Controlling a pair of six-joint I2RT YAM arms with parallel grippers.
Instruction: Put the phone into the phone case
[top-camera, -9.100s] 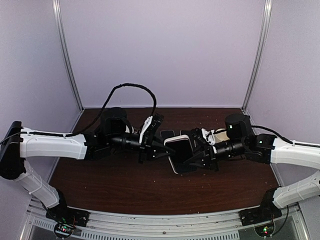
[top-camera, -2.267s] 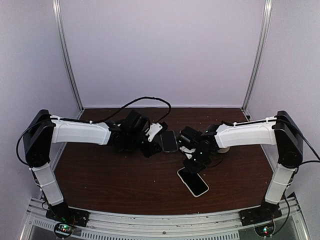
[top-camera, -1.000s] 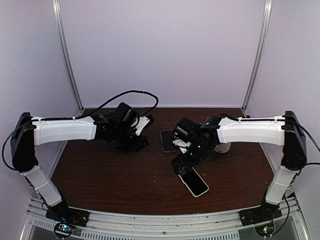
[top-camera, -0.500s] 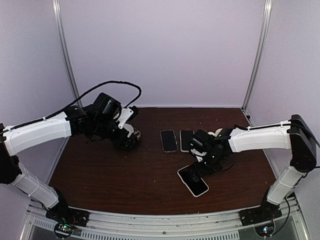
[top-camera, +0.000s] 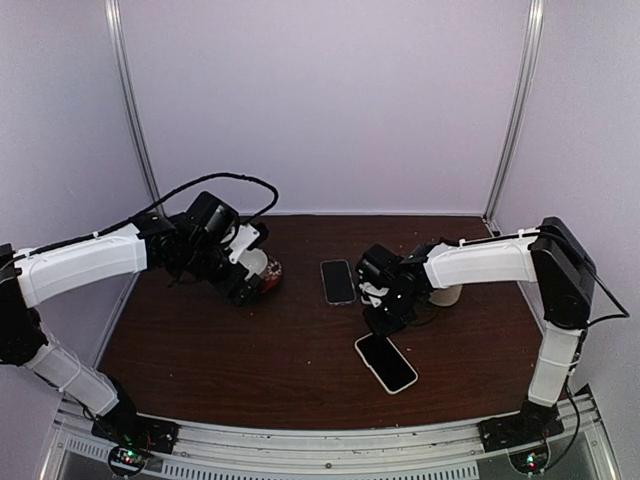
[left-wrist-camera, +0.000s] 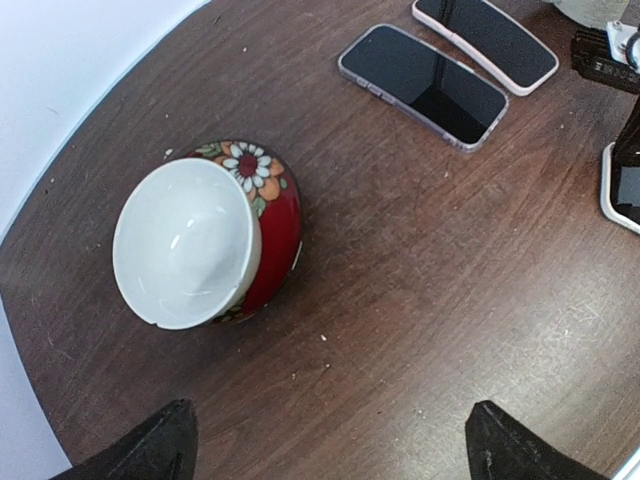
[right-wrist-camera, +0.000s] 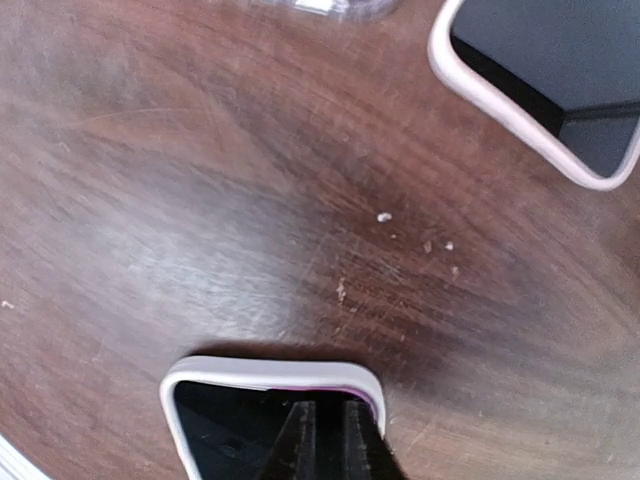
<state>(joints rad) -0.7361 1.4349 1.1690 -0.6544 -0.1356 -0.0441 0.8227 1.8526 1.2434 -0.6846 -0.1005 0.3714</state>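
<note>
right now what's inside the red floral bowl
A white bowl: it sits in the red floral bowl, its white interior bare. The dark wooden table beneath it is bare.

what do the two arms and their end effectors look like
The left arm and right arm both have white shells on their long links, with black joints and wrists. A thin black cable loops above the left arm. The left base is black, with small coloured lights beside it. The left end effector and right end effector have plain black fingers.
</note>
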